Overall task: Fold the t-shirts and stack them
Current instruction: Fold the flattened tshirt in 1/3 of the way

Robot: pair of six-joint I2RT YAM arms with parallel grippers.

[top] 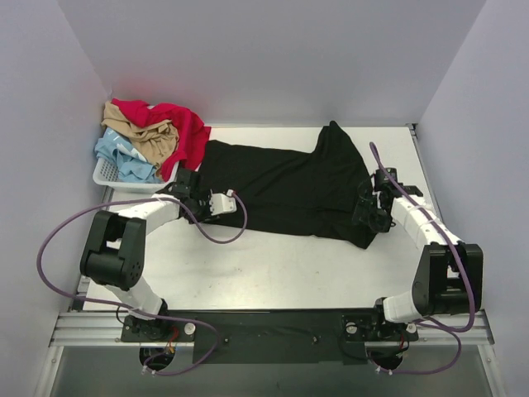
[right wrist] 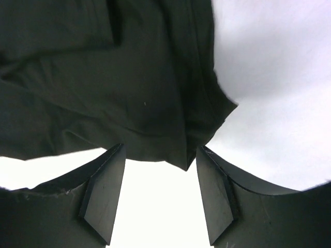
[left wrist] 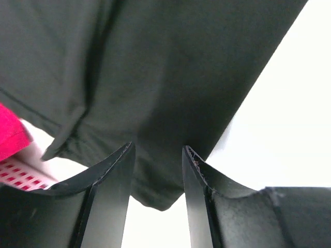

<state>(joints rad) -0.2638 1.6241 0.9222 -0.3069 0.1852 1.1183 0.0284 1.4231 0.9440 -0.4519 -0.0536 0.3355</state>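
Flanking the black t-shirt (top: 281,186), left end effector (left wrist: 158,151) and right end effector (right wrist: 161,151) gape.

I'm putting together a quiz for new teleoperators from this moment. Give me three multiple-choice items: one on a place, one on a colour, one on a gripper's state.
1. Where on the table does the white basket sit?
A) far-left corner
B) near-right corner
C) between the arm bases

2. What colour is the spread-out t-shirt?
A) red
B) tan
C) black

3. What state is the right gripper in?
A) shut on red cloth
B) open, at the t-shirt's corner
C) out of view

Answers:
1 A: the top view shows it at the far left, by the walls.
2 C: black cloth lies across the table's middle.
3 B: the right wrist view shows the jaws apart, with the cloth's corner just ahead of them.
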